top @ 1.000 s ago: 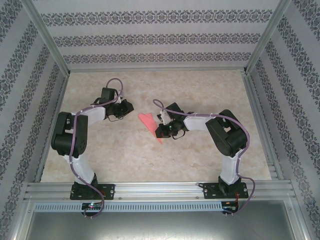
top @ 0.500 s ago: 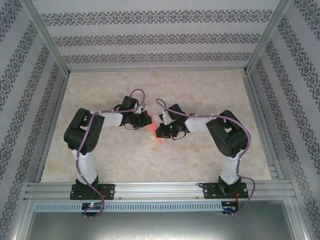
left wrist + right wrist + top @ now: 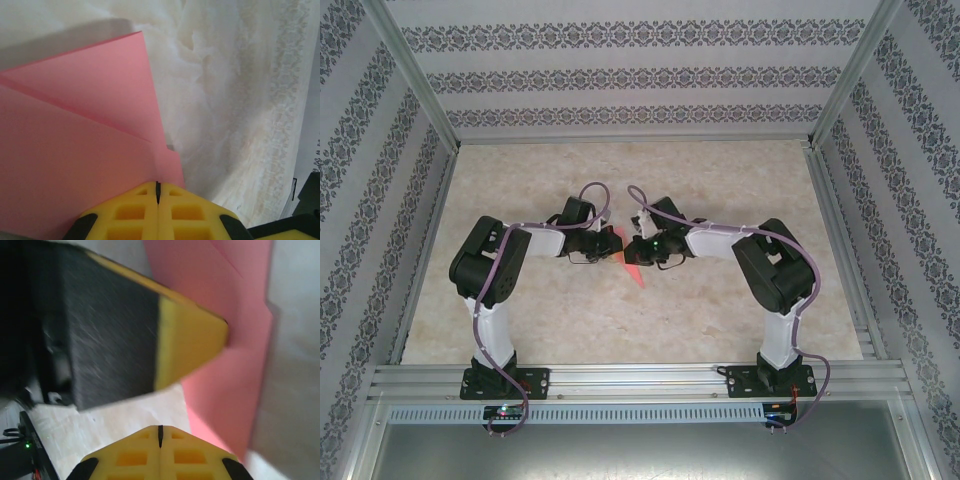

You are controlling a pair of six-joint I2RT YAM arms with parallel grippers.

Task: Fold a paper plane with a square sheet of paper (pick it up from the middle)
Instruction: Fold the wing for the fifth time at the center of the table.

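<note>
Pressing folded paper [image 3: 634, 270] onto bench [image 3: 720, 320]: left fingers [image 3: 140, 205] at 9 o'clock, right fingers [image 3: 140, 450] at 3, both closed, likely creasing.

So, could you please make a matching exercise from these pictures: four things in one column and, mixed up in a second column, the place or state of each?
1. folded salmon-pink paper sheet
2. left gripper with yellow fingertips
3. right gripper with yellow fingertips
4. grey-patterned striped walls

a. shut, on the paper's right in the top view
b. standing around the beige marbled table
c. lying between the two grippers
d. shut, on the paper's left in the top view

Pairs: 1-c, 2-d, 3-a, 4-b
</note>
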